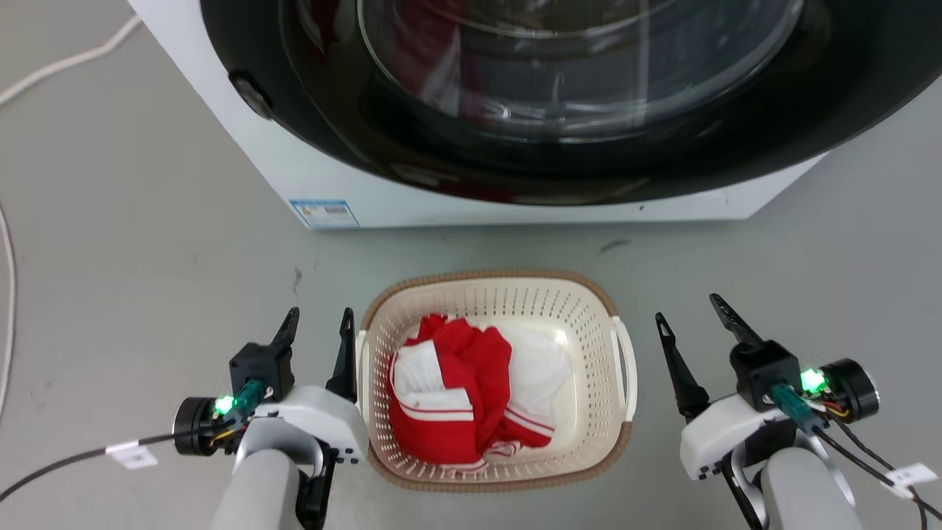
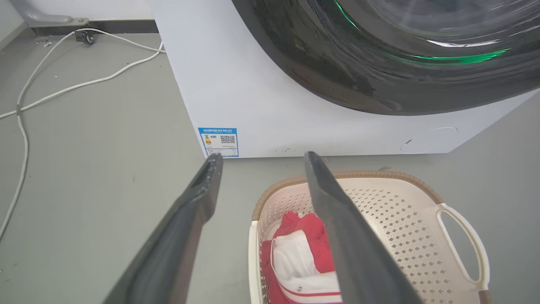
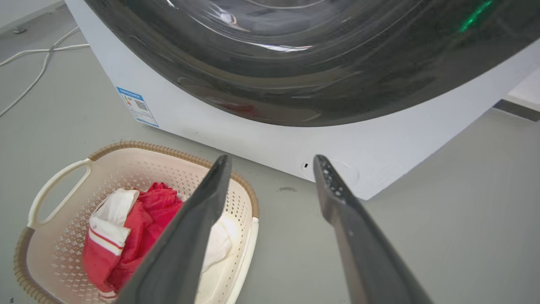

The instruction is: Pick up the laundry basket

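Note:
The laundry basket [image 1: 611,309] is cream-white perforated plastic with a brown woven rim and white side handles; it sits on the grey floor in front of the washing machine. Red and white clothes [image 1: 471,390] lie inside it. My left gripper [image 1: 320,320] is open just left of the basket, its inner finger close beside the left handle [image 1: 361,368]. My right gripper [image 1: 692,309] is open a short way right of the right handle [image 1: 627,368]. The basket [image 2: 405,211] lies to the right of the fingers in the left wrist view, and the basket [image 3: 63,219] is at lower left in the right wrist view.
A white washing machine [image 1: 309,177] with a large dark round door [image 1: 559,96] stands right behind the basket. White cables [image 2: 63,84] run over the floor at far left. Grey floor spreads out on both sides of the basket.

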